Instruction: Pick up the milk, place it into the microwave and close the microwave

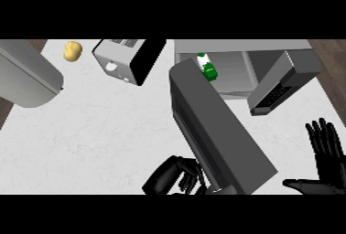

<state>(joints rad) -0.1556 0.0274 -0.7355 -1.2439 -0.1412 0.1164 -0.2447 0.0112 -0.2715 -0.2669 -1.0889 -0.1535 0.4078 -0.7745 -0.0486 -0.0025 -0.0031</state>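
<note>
The milk (208,67), a white and green carton, stands inside the microwave (236,46) at the back right, near the left side of the cavity. The microwave door (219,132) is swung wide open, a long dark grey slab reaching toward me. My left hand (167,177) is low in the view against the door's outer face near its free end, fingers slightly bent and holding nothing. By the lower right edge, my right hand (326,153) rests open with fingers up, apart from the door.
A grey and black toaster (125,61) sits at the back centre, left of the microwave. A yellow potato-like item (73,51) lies to the left of it. A large grey rounded object (27,75) fills the far left. The microwave's control panel (278,89) juts out at right.
</note>
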